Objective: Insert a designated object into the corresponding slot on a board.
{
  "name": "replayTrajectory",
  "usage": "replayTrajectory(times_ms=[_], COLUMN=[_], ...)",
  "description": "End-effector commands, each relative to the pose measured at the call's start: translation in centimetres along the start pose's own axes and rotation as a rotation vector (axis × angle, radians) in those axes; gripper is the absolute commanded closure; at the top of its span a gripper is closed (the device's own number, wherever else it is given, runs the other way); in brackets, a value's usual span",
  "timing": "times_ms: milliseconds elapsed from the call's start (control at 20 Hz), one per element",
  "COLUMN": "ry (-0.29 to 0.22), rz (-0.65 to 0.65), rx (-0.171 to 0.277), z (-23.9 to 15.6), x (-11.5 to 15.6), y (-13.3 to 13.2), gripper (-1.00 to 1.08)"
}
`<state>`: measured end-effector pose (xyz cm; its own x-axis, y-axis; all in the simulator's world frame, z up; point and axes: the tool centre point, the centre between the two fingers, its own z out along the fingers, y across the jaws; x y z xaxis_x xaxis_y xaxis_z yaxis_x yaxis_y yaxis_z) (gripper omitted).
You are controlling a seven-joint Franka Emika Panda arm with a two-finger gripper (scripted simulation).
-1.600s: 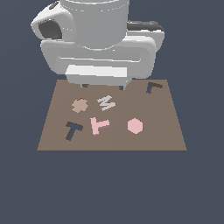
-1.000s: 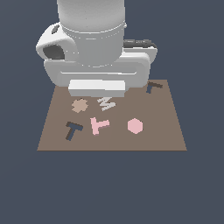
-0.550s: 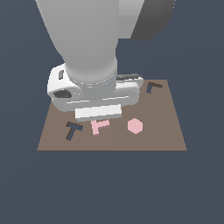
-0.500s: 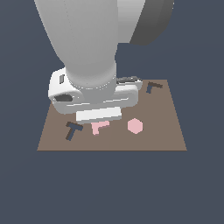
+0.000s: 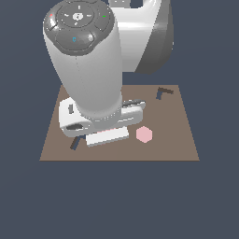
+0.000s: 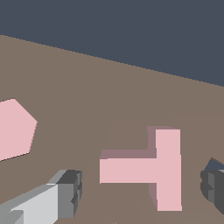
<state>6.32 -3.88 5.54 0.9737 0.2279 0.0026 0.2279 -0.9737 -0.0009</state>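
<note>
Grey, ribbed finger pads point(image 6: 70, 192) stand wide apart in the wrist view, one on each side of the pink T-shaped piece point(image 6: 148, 168), and neither touches it. The gripper point(image 6: 140, 190) is spread open and holds nothing.

The T lies flat on the brown board point(image 6: 109, 92), between the two pads. In the exterior view it is hidden under the arm's white hand, which sits low over the board's near edge.

By its look, the piece is a thin, rigid slab. I judge it light and stiff, with hard smooth faces that could slip under a shallow or off-centre pinch. It stands only a little proud of the board, so there is little edge to catch. The stem looks the best place to take hold of it: two parallel sides, narrow enough for the open span. Whether the fingers are already low enough to bite, I cannot tell.

The pink hexagon point(image 6: 13, 129) lies well apart from the T, beyond one finger. In the exterior view it shows at point(image 5: 144, 134), just beside the hand. A sliver of the dark T-shaped slot point(image 5: 74, 143) shows past the hand on the exterior view's left. The dark L-shaped mark point(image 5: 163, 92) sits near the far corner. Nothing lies between the pads and the piece.
</note>
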Motion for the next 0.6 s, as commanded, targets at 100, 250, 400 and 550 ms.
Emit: replayTrajectory(times_ms=[100, 250, 400, 550], ry=[-0.002, -0.002, -0.002, -0.003], rz=[-0.013, -0.01, -0.012, -0.015], rx=[0.0, 0.0, 0.0, -0.001], z=[0.5, 0.5, 1.3, 2.2], x=[0.2, 0.1, 0.2, 0.3], y=[0.1, 0.1, 0.1, 0.1], gripper=[-0.92, -0.92, -0.92, -0.92])
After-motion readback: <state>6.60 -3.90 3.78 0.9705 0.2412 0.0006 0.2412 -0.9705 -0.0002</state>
